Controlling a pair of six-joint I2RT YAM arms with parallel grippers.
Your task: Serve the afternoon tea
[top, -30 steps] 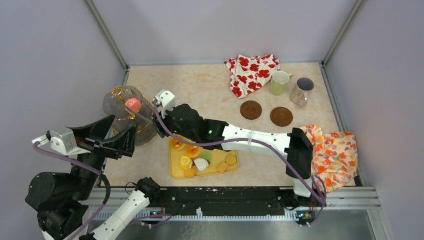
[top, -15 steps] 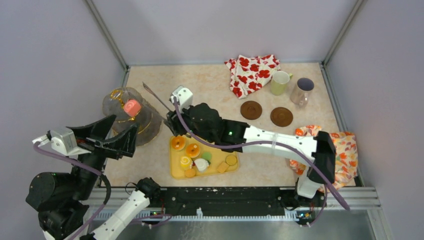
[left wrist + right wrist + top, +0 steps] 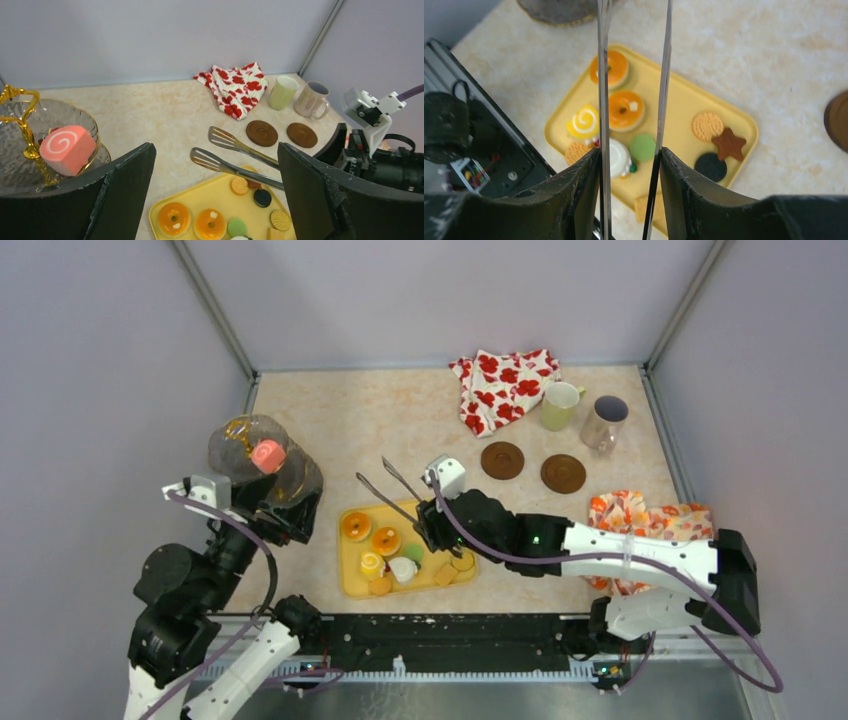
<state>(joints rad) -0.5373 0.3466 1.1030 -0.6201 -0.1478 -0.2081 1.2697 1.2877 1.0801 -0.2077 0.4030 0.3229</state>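
A yellow tray point(image 3: 350, 585) holds orange tarts point(image 3: 386, 540), a yellow swirl roll point(image 3: 372, 564) and biscuits point(image 3: 707, 126). One pink swirl roll point(image 3: 267, 455) lies on the glass stand point(image 3: 300, 480) at the left. My right gripper point(image 3: 432, 525) is shut on the long metal tongs point(image 3: 392, 492), whose open blades point(image 3: 602, 75) hang empty over the tray point(image 3: 674, 100). My left gripper point(image 3: 283, 515) stands open and empty beside the stand, facing the tray point(image 3: 155, 220). The pale-yellow mug point(image 3: 560, 405) and greyish mug point(image 3: 605, 420) stand at the back right.
Two brown coasters point(image 3: 502, 460) point(image 3: 563, 473) lie in front of the mugs. A red-flowered cloth point(image 3: 505, 385) is bunched at the back, and an orange-flowered cloth point(image 3: 660, 525) lies under the right arm. Walls close in the table on three sides.
My right arm has drawn back from the stand to the right with the tongs, now over the tray. My left arm has swung forward next to the stand. The pink roll stays on the stand.
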